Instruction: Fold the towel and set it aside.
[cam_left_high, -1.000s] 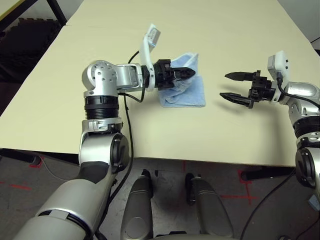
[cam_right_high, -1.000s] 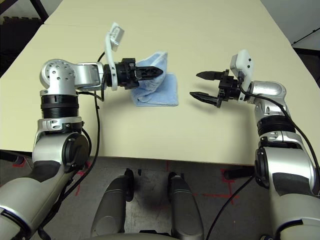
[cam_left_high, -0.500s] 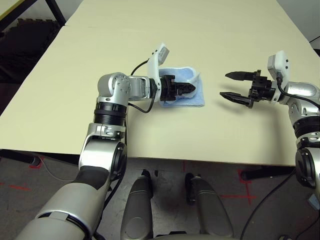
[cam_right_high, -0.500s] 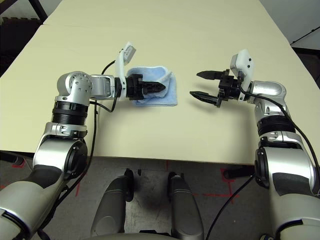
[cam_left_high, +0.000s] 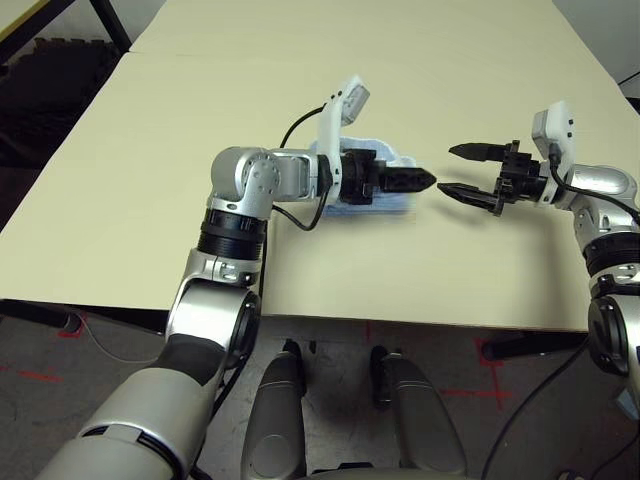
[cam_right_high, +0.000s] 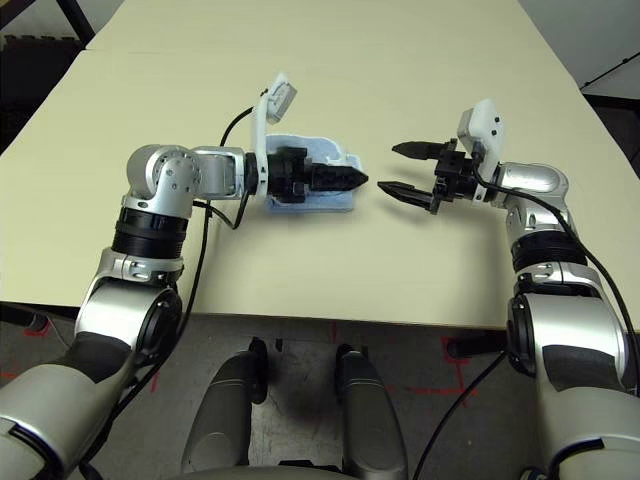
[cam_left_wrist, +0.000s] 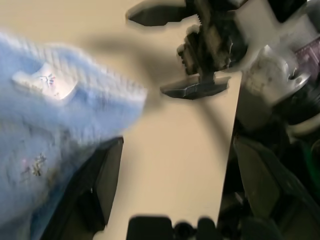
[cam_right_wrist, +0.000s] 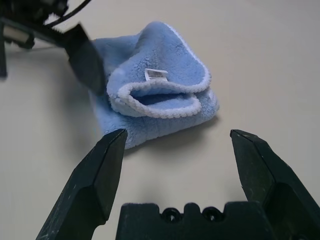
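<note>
Blue towel (cam_right_wrist: 172, 50), white tag (cam_right_wrist: 156, 75) visible in right wrist view, lies on table (cam_left_high: 360, 280); floor (cam_left_high: 335, 385) at 6 o'clock. Left gripper (cam_left_wrist: 179, 140), right gripper (cam_right_wrist: 178, 132): wide.

We find bare table (cam_left_high: 350, 270) on the near side of the towel (cam_right_wrist: 160, 90); above it, left gripper (cam_left_high: 412, 180) blocks passage.

- Table (cam_left_high: 230, 90): smooth, pale cream top, with a straight near edge and a faint seam running across its far part.
- Towel (cam_right_wrist: 150, 55): light blue, lying folded in loose layers around the middle of the table's near half.
- Its upper layer bulges into an open fold with white edging (cam_right_wrist: 165, 114); a small white tag (cam_right_wrist: 156, 75) shows on it.
</note>
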